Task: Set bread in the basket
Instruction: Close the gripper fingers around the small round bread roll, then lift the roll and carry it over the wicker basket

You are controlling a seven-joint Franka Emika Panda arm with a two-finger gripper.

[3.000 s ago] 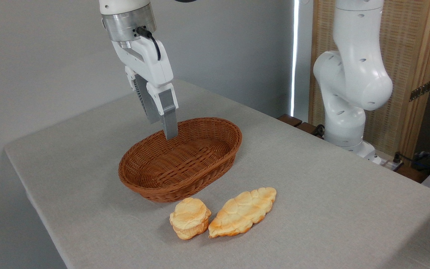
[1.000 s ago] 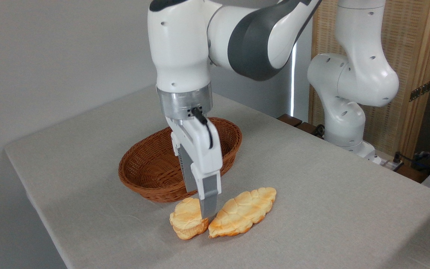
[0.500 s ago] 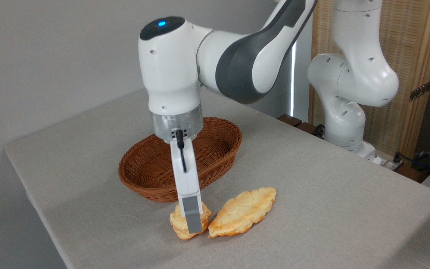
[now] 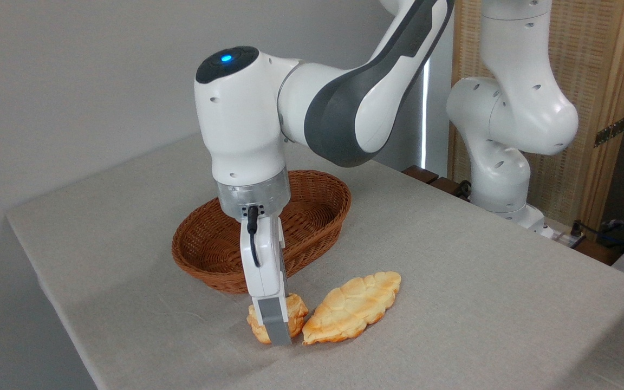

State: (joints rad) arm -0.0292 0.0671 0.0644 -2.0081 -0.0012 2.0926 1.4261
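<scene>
Behind claw: lumpy golden bread, fingers astride.

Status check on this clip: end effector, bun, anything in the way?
End effector down at the bun, grip unclear. Bun on the table, basket empty. Flat braided bread close beside the bun, crowding the grasp.

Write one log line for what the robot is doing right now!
pincer: down at bun, grip unclear | bun: on table | basket: empty | flat bread: untouched
</scene>
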